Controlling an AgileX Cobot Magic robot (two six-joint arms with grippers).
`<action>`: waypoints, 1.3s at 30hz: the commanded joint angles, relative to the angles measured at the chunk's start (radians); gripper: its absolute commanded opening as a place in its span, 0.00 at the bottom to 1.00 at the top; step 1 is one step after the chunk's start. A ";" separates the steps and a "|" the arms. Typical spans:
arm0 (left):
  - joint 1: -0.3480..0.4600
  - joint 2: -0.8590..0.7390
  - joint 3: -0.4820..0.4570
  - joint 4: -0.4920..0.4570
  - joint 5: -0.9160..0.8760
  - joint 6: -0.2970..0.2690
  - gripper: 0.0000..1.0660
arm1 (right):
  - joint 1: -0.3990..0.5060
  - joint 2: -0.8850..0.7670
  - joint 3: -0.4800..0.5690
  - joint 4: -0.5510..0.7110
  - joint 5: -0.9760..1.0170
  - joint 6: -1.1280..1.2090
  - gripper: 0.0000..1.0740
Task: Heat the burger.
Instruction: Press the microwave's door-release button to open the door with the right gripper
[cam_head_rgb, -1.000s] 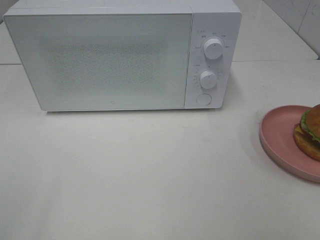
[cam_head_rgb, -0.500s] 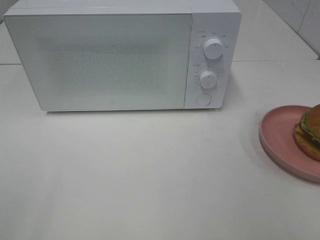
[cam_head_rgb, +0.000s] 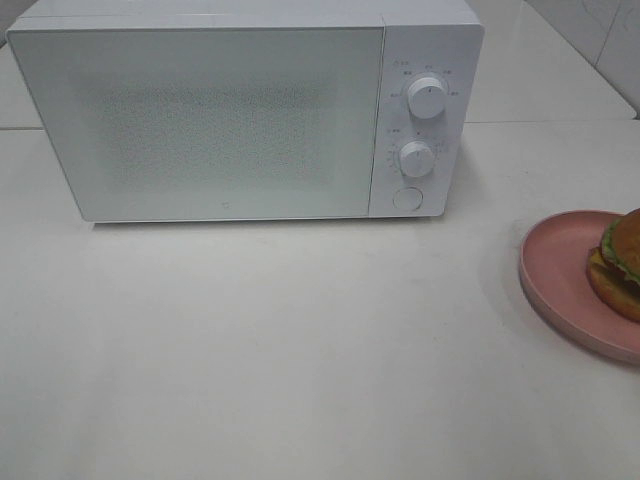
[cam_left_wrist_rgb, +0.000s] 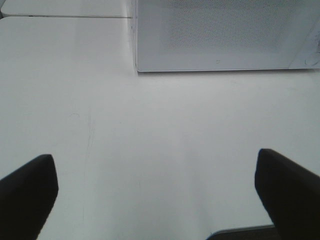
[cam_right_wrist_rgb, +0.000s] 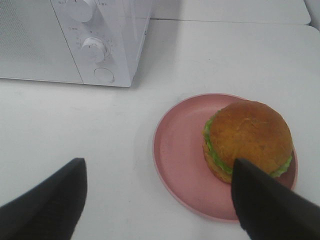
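Burger (cam_right_wrist_rgb: 248, 137) on pink plate (cam_right_wrist_rgb: 176, 146), rt of shut microwave (cam_head_rgb: 200, 120).

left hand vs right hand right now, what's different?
The left hand hangs over bare table, facing the closed microwave door; the right hand hangs over the pink plate that carries the burger. The left hand frames table and the lower part of the microwave; the right hand frames the plate's rim and partly covers the burger in its wrist view. Shared: both are open and hold nothing.
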 joint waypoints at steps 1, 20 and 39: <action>-0.003 -0.001 0.003 -0.001 -0.014 -0.007 0.94 | -0.001 0.099 -0.003 -0.002 -0.110 0.004 0.71; -0.003 -0.001 0.003 -0.001 -0.014 -0.007 0.94 | -0.001 0.446 -0.003 -0.005 -0.457 0.002 0.71; -0.003 -0.001 0.003 -0.001 -0.014 -0.007 0.94 | -0.001 0.789 -0.003 -0.005 -0.900 0.002 0.71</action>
